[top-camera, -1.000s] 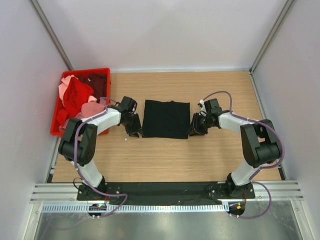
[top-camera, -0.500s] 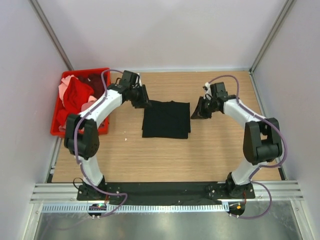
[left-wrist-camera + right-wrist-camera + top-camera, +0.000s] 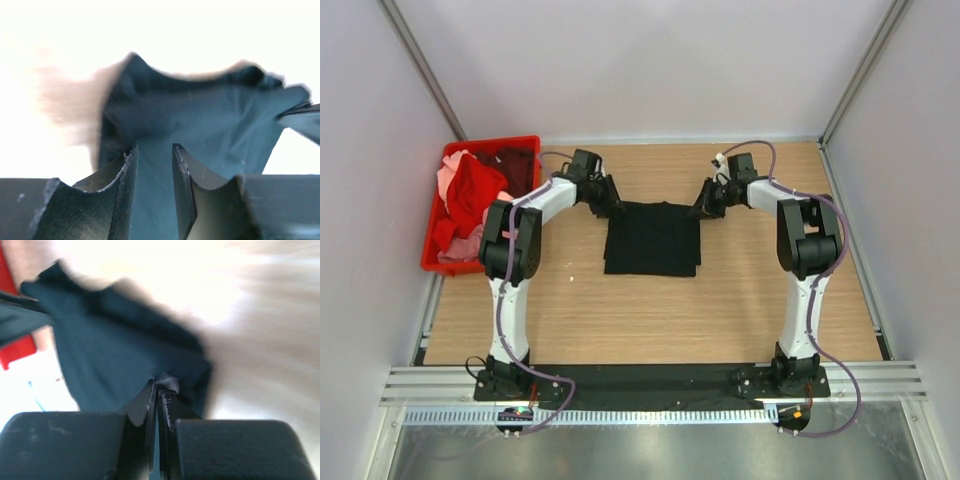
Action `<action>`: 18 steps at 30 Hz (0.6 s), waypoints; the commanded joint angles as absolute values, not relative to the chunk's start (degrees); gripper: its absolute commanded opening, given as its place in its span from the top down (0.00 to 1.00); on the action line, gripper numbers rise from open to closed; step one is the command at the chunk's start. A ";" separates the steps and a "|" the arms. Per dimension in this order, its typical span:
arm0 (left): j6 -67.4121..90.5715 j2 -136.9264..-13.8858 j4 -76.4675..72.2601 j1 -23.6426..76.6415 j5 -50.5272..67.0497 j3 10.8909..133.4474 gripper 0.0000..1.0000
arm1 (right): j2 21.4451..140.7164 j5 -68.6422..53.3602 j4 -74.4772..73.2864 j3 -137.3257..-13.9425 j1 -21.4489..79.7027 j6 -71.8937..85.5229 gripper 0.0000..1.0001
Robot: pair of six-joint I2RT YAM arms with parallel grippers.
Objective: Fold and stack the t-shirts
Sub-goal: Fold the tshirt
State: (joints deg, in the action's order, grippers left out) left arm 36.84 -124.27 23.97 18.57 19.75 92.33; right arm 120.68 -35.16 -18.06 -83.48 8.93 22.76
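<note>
A plain black t-shirt (image 3: 652,240) lies folded into a rectangle in the middle of the wooden table. My left gripper (image 3: 610,207) is at its far left corner. In the left wrist view its jaws (image 3: 154,147) stand a little apart, with the black cloth (image 3: 200,115) showing between and beyond them. My right gripper (image 3: 705,208) is at the far right corner. In the right wrist view it (image 3: 157,385) is shut on a small pinch of the black cloth (image 3: 110,340). Red (image 3: 475,190), pink (image 3: 448,180) and dark maroon (image 3: 515,163) shirts lie heaped in the crate.
The red plastic crate (image 3: 528,141) stands at the far left of the table, close behind my left arm. Grey walls enclose the table on the left, back and right. A black rail runs along the near edge by the arm bases.
Both grippers have moved from the near side edges of the black t-shirt to its far corners. The t-shirt lies as before.
</note>
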 commanded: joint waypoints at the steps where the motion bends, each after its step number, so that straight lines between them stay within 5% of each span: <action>1: 41.13 -125.50 16.26 15.47 17.95 93.43 0.66 | 123.92 -34.46 -11.96 -84.55 6.86 23.82 0.92; 13: 45.62 -124.02 16.00 13.97 12.57 88.94 0.65 | 125.42 -33.13 -3.61 -77.26 5.98 26.63 0.91; 18: 43.51 -118.49 18.28 13.89 15.91 90.88 0.63 | 119.54 -34.80 -4.13 -78.04 5.89 28.65 0.68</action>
State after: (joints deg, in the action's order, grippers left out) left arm 45.74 -124.57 17.02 14.24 16.36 89.67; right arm 123.79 -38.98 -3.42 -78.43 6.24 28.95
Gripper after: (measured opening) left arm 0.363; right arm 0.283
